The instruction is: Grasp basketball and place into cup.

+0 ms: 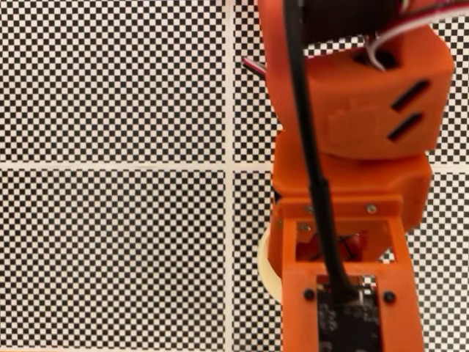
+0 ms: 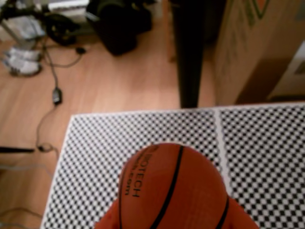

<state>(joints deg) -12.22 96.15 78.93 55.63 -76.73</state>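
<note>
Fixed view, left to right: black-and-white checkered mat (image 1: 110,88) crossed by pale seams, bare across the left half. Just left of the arm, low in frame, a cream-white sliver of the cup (image 1: 267,268), its curved rim peeking out from under the orange arm (image 1: 352,147). Rest of the cup hidden by the arm. Right half taken up by the arm's orange housing, with a black cable (image 1: 308,147) running down its front to a dark circuit board (image 1: 350,323) at the bottom edge. Through an opening in the orange frame, a small patch of red-orange, too hidden to tell whether ball or robot part. Fingertips not readable here.

Wrist view, left to right: pale wooden floor (image 2: 109,81) with trailing cables (image 2: 52,81) at far left, dark bags farther back, a black table leg (image 2: 189,52) in the middle distance, a cardboard box (image 2: 252,47) at far right. Nearer, the checkered mat's far edge and left corner. Lowest and closest, the basketball (image 2: 171,191), glossy orange with black seam lines and dark lettering, raised above the mat. Orange gripper (image 2: 172,224) fingers (image 2: 108,221) pinching the ball from both sides at the bottom edge, tips mostly cut off by the frame.
</note>
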